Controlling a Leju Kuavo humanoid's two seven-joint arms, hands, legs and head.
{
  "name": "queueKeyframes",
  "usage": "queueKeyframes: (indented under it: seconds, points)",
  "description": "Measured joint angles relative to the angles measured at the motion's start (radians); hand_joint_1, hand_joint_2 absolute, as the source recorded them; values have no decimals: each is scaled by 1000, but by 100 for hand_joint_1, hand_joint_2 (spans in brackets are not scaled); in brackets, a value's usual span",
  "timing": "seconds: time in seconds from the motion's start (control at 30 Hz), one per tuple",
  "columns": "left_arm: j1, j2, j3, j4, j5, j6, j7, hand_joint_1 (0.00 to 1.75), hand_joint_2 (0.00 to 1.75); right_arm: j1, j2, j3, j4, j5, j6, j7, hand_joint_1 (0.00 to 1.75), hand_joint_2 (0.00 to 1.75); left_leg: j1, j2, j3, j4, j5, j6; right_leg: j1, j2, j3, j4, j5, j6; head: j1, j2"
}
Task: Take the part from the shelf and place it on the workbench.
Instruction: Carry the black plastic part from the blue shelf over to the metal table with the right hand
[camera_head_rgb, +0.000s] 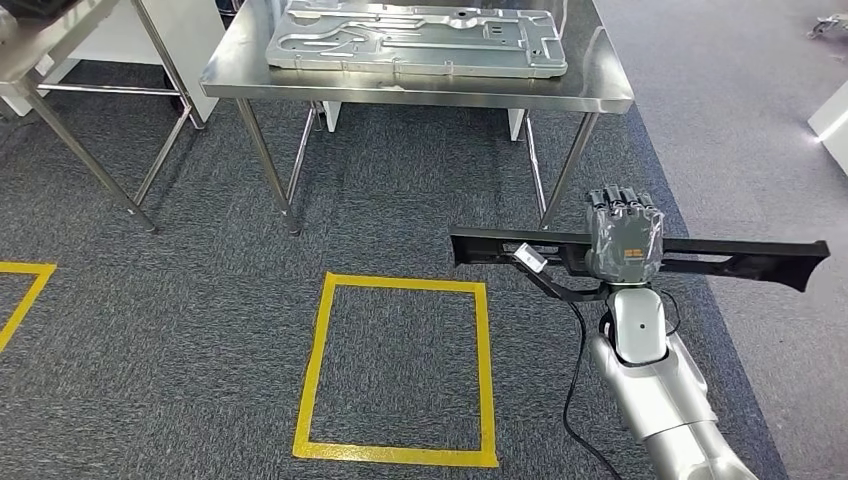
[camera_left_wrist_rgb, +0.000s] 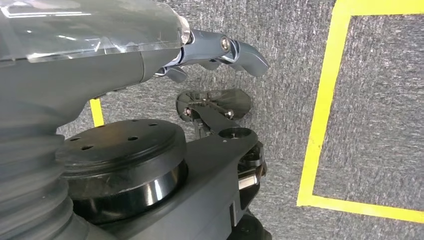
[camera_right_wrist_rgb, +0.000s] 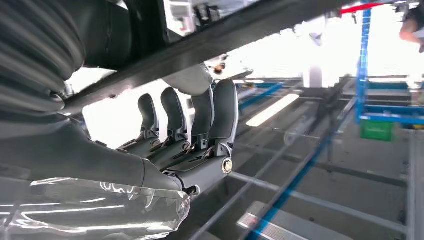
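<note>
Closest in, the robot's silver right arm comes up from below and its right hand (camera_head_rgb: 624, 240) is wrapped around a long black part (camera_head_rgb: 740, 262), fingers (camera_right_wrist_rgb: 202, 112) curled over the bar near its middle. The part hangs level in the air above the grey carpet, its long axis running side to side across the robot's front, one end reaching toward the yellow taped square (camera_head_rgb: 398, 367) on the floor, the other pointing out to the robot's right. The left hand (camera_left_wrist_rgb: 215, 52) hangs low over the carpet with nothing in it, its fingers bent; how far they are closed I cannot tell. Farther off stands the steel workbench (camera_head_rgb: 590, 97), a large pressed metal panel (camera_head_rgb: 420, 40) lying flat on top.
</note>
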Motion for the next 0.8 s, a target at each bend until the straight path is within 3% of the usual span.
queueKeyframes:
  seconds: [0.1, 0.37, 0.57, 0.63, 0.7, 0.8]
  points:
    - [-1, 0, 0, 0, 0, 0, 0, 0, 175, -9, -41, 56, 5, 0, 5, 85, 175, 175, 0, 0, 0, 0, 0, 0, 0, -1, 0, 0, 0, 0, 0, 0]
    - [-1, -2, 0, 0, 3, 1, 0, 0, 175, -23, -118, 154, 32, 0, -4, 126, 175, 175, 0, 0, -1, 1, 0, 1, 0, -2, 0, 0, 0, 1, 0, 0]
    - [-1, -2, 0, 0, 6, 0, -6, 0, 175, -61, -137, 167, 56, 0, 20, 68, 175, 175, -7, 0, -2, 4, -1, 8, -7, 0, -1, -3, 4, 8, 0, 0]
    - [-1, -4, 1, 0, 11, -4, -4, 0, 175, -82, -143, 151, 65, 0, 30, 23, 175, 175, -1, 6, 3, -9, 8, 16, -7, 1, -3, 1, 0, 14, 0, 0]
    - [-2, -7, 1, 0, 13, -5, -3, 0, 175, -99, -147, 127, 77, 0, 30, -17, 175, 175, 7, 17, 10, -25, 16, 24, -6, -6, -28, 56, -35, 18, 0, 0]
    - [-2, -10, 2, 0, 15, -5, 0, 0, 175, -111, -147, 101, 101, 0, 29, -46, 175, 175, 8, 36, 12, -28, 16, 24, -14, -15, -119, 239, -114, 29, 0, 0]
